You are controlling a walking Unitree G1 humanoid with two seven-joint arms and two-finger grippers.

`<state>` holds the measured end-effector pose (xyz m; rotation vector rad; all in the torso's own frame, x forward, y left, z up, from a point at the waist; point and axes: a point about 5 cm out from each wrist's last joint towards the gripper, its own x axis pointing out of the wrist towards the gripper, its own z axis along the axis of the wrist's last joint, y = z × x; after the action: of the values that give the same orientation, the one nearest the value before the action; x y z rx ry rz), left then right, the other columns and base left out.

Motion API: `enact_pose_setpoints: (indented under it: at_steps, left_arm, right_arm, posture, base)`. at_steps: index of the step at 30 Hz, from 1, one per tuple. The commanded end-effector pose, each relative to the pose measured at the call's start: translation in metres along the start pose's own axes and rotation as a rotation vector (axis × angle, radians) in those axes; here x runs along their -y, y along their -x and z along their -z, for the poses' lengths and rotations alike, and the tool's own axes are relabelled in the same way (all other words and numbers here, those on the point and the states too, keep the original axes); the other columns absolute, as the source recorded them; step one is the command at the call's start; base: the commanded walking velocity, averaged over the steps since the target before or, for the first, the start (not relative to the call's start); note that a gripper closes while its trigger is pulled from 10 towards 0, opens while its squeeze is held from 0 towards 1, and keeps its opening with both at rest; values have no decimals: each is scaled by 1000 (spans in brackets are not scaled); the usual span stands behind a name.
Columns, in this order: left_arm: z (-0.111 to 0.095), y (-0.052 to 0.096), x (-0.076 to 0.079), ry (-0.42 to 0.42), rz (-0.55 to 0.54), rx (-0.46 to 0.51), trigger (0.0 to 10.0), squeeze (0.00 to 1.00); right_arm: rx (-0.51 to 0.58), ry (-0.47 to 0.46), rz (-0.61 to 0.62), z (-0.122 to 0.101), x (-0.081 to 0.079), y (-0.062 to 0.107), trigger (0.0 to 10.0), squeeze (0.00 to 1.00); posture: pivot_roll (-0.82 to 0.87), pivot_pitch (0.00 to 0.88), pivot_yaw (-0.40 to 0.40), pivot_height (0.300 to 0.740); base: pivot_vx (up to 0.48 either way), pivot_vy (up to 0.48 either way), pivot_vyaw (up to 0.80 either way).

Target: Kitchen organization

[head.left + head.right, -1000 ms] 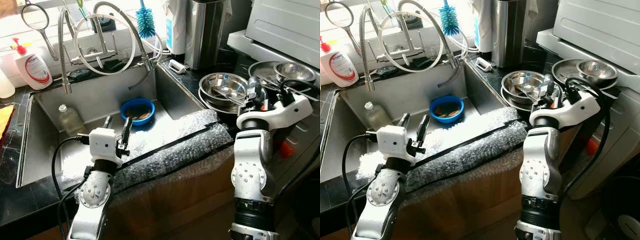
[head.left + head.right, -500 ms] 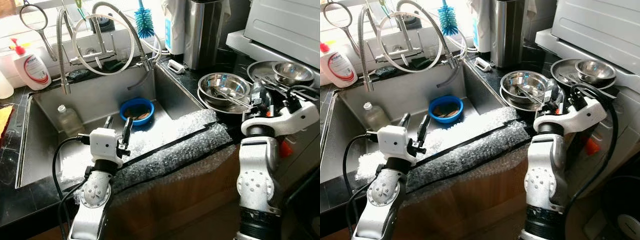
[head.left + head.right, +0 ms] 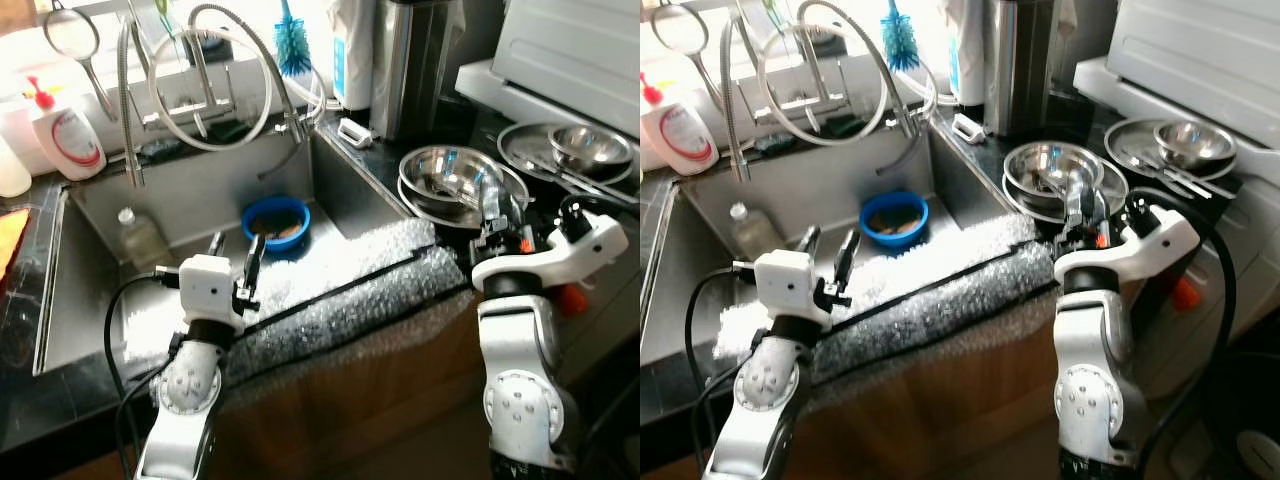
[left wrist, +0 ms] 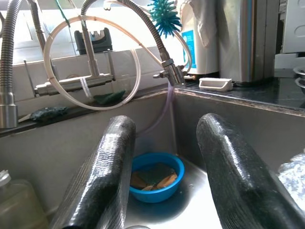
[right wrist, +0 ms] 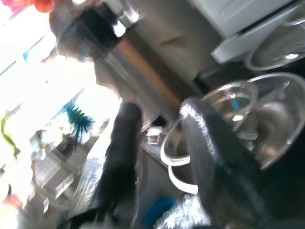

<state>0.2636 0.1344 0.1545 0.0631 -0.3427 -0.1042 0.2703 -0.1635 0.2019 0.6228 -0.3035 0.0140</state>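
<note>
Pincers point(image 3: 232, 251) point(image 3: 1080, 200) apart (sink point(image 3: 100, 300), steel bowls point(image 3: 450, 180))

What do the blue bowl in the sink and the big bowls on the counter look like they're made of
The blue bowl looks like plastic: solid colour, dull sheen, thick rim. The big bowls on the counter look like polished stainless steel, silvery and mirror-bright with sharp reflections. The sink seems brushed steel, grey and softly matte.

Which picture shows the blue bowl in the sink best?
The left wrist view: the blue bowl sits close between the left gripper's fingers, its brown contents visible. Both eye views show it smaller in the sink.
</note>
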Motion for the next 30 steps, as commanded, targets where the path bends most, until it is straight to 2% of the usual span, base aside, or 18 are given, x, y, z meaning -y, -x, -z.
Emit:
enact_pose_setpoints:
  at_steps: [1, 2, 4, 5, 6, 8, 9, 12, 13, 16, 23, 30]
  left_arm:
    - [-1, -1, -2, -22, 9, 8, 10000, 0]
    - [-1, -1, -1, -22, 11, 6, 10000, 0]
    - [0, -1, -1, -22, 12, 6, 10000, 0]
    - [0, -2, 0, -19, 17, 6, 10000, 0]
    - [0, -2, 0, -19, 18, 6, 10000, 0]
    - [0, -3, 1, -17, 23, 7, 10000, 0]
    - [1, -4, 2, -14, 28, 8, 10000, 0]
    - [1, -5, 3, -11, 39, 9, 10000, 0]
    - [1, -5, 4, -11, 44, 9, 10000, 0]
    - [1, -5, 3, -14, 45, 10, 10000, 0]
    - [0, -5, 1, -20, 38, 12, 10000, 0]
    - [0, -3, -2, -26, 26, 10, 10000, 0]
  right_arm:
    - [29, 155, -58, -13, -3, 1, 10000, 0]
    - [56, 260, -83, -23, -3, 1, 10000, 0]
    - [73, 295, -75, -29, -3, 1, 10000, 0]
    - [96, 358, -63, -36, -2, 2, 10000, 0]
    - [103, 384, -60, -38, -1, 2, 10000, 0]
    - [130, 491, -29, -43, 5, 4, 10000, 0]
    - [155, 581, 8, -47, 12, 7, 10000, 0]
    - [152, 627, 39, -47, 18, 9, 10000, 0]
    - [116, 695, 25, -42, 23, 9, 10000, 0]
    - [69, 776, -12, -31, 31, 8, 10000, 0]
    - [-1, 794, -64, -11, 33, 1, 10000, 0]
    - [-3, 778, -95, -3, 29, 0, 10000, 0]
  posture:
    - [-212, 0, 92, 740]
    - [-212, 0, 92, 740]
    - [-218, 0, 94, 740]
    - [-223, 0, 96, 740]
    - [-228, 0, 98, 740]
    - [-234, 0, 101, 740]
    - [-235, 0, 102, 740]
    - [-240, 0, 107, 740]
    - [-244, 0, 108, 740]
    - [-241, 0, 107, 740]
    - [-219, 0, 103, 740]
    - [-211, 0, 100, 740]
  base:
    - [0, 0, 0]
    - [0, 0, 0]
    - [0, 0, 0]
    - [0, 0, 0]
    - [0, 0, 0]
    - [0, 0, 0]
    - [0, 0, 0]
    - [0, 0, 0]
    - [0, 0, 0]
    - [0, 0, 0]
    - [0, 0, 0]
    - [0, 0, 0]
